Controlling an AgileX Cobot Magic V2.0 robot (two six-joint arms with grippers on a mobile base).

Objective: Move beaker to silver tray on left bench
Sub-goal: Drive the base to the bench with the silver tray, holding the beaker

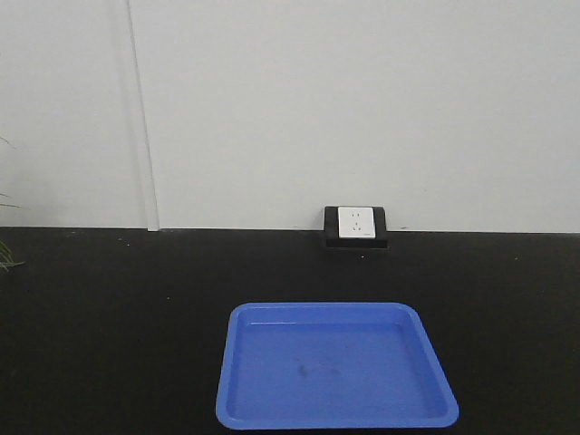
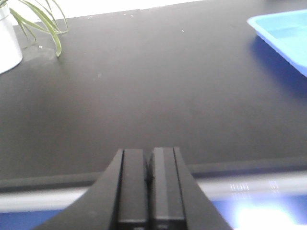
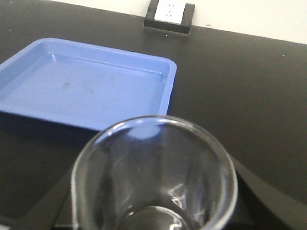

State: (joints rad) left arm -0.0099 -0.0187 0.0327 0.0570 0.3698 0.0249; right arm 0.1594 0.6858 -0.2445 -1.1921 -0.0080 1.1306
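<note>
beaker: clear glass beaker (image 3: pixel 153 177), seen from above, fills the lower middle of the right wrist view; its round rim faces the camera and nothing shows inside it.
right tool: the right tool (image 3: pixel 160 191) is clamped on the beaker, with black fingers (image 3: pixel 261 191) showing at the lower left and lower right of the glass.
desk: a matte black desk (image 3: pixel 240 86) spreads behind the beaker to the top of the frame.
blue tray: a bright blue tray (image 3: pixel 86 81) lies on the desk in the upper left of the right wrist view, beyond the beaker. in the front view it sits low and centre.
socket box: a black box with a white socket face (image 1: pixel 355 225) stands at the back of the desk against the white wall (image 1: pixel 362 91).
left tool: the left tool (image 2: pixel 149 160) sits at the bottom centre of its view with its fingers (image 2: pixel 133 182) pressed together and holding nothing, just above the desk's near edge.
plant: a white pot (image 2: pixel 7 43) with green leaves (image 2: pixel 43 21) stands in the upper left of the left wrist view.
</note>
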